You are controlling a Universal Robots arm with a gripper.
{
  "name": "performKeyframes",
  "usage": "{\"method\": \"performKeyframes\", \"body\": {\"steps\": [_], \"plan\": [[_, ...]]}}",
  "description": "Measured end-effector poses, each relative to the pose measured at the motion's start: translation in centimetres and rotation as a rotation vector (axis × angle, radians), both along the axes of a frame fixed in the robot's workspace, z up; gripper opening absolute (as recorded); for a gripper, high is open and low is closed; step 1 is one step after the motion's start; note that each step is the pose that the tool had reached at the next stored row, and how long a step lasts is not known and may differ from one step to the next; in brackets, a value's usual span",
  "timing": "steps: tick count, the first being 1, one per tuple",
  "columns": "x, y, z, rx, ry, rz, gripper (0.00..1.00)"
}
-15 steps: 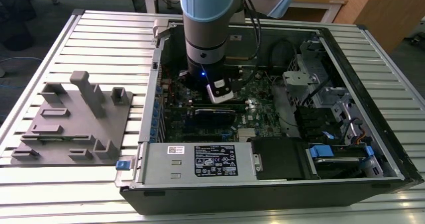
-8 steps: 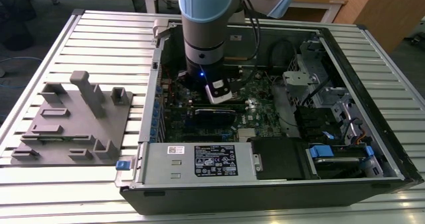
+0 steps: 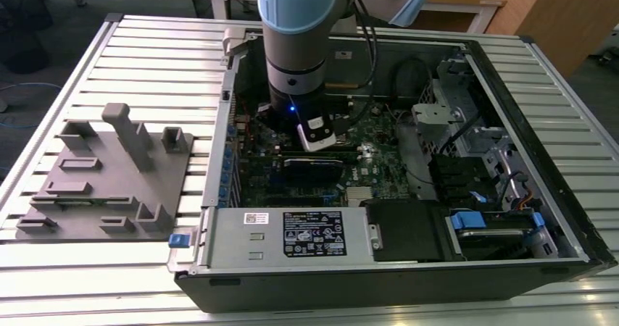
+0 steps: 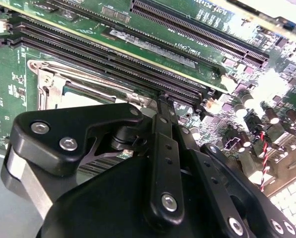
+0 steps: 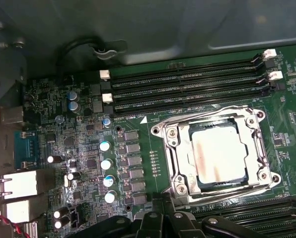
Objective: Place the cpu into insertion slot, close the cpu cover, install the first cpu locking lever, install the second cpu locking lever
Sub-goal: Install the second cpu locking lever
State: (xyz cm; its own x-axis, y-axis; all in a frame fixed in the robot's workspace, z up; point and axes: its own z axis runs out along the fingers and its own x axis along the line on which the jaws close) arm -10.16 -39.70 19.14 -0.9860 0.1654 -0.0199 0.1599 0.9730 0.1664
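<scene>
One arm, mine, reaches down into the open computer case (image 3: pixel 570 217) in the exterior view, and my gripper (image 3: pixel 322 143) hangs over the green board (image 3: pixel 372 170). A grey holder block (image 3: pixel 101 188) sits on the slatted table (image 3: pixel 145 43), at nine o'clock from the case. In the second wrist view my gripper (image 4: pixel 162 101) is low, just beside the edge of the cpu cover (image 4: pixel 47 79). My two fingers (image 4: pixel 163 144) look pressed together, with nothing between them. Long black card slots (image 4: pixel 113 54) run close by. In the first wrist view the cpu (image 5: pixel 220 153) lies flat in the middle of the cpu cover (image 5: pixel 180 166), which is down around it. Thin silver levers (image 5: pixel 207 112) run along the cover's edges. My gripper (image 5: pixel 162 214) is just beside one corner of the cover.
</scene>
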Motion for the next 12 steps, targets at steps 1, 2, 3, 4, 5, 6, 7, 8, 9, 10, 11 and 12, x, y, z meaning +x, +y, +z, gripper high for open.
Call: {"method": "performKeyframes", "body": {"steps": [1, 2, 3, 4, 5, 6, 7, 8, 9, 10, 11, 12], "plan": [[0.00, 0.00, 0.00, 0.0001, -0.0001, 0.000, 0.11], [0.00, 0.00, 0.00, 0.0000, 0.0000, 0.000, 0.11], [0.00, 0.00, 0.00, 0.0001, 0.0000, 0.000, 0.11], [-0.01, 0.00, 0.00, 0.0000, 0.0000, 0.000, 0.11], [-0.01, 0.00, 0.00, 0.0000, 0.0000, 0.000, 0.11], [-0.01, 0.00, 0.02, 0.0000, 0.0000, 0.000, 0.11], [-0.01, 0.00, 0.13, 0.0002, -0.0002, 0.000, 0.11], [0.00, 0.00, 0.36, 0.0002, -0.0005, 0.000, 0.11], [-0.01, 0.00, 0.68, 0.0003, -0.0003, 0.000, 0.11], [-0.01, 0.00, 1.04, 0.0000, 0.0000, 0.000, 0.11], [-0.01, 0.00, 1.39, 0.0001, -0.0001, 0.000, 0.11], [-0.01, 0.00, 1.73, 0.0001, -0.0001, 0.000, 0.11]]}}
